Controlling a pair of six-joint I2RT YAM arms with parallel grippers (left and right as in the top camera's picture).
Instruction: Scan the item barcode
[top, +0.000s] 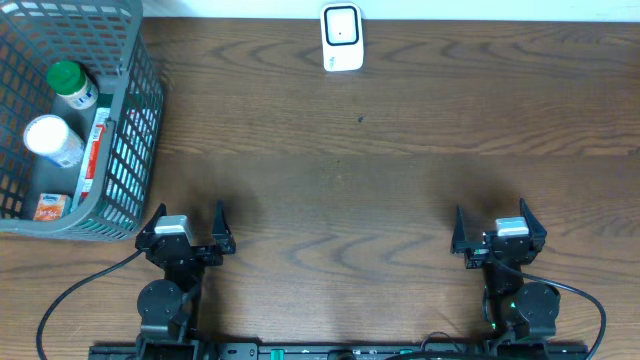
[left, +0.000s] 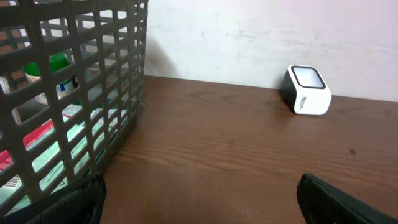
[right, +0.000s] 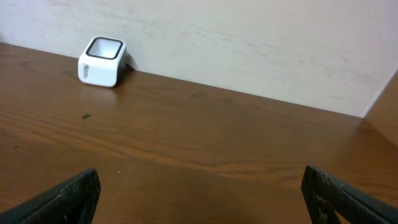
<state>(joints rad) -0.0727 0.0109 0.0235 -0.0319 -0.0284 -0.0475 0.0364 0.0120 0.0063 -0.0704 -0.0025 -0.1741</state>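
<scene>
The white barcode scanner stands at the far edge of the table, near the middle; it also shows in the left wrist view and the right wrist view. Items lie in the grey basket at the far left: a green-capped bottle, a white-capped bottle, a red box and an orange packet. My left gripper rests open near the front edge, just right of the basket. My right gripper is open at the front right. Both hold nothing.
The basket wall fills the left of the left wrist view, close to the left finger. A pale wall runs behind the table. Bare brown wood lies between the grippers and the scanner.
</scene>
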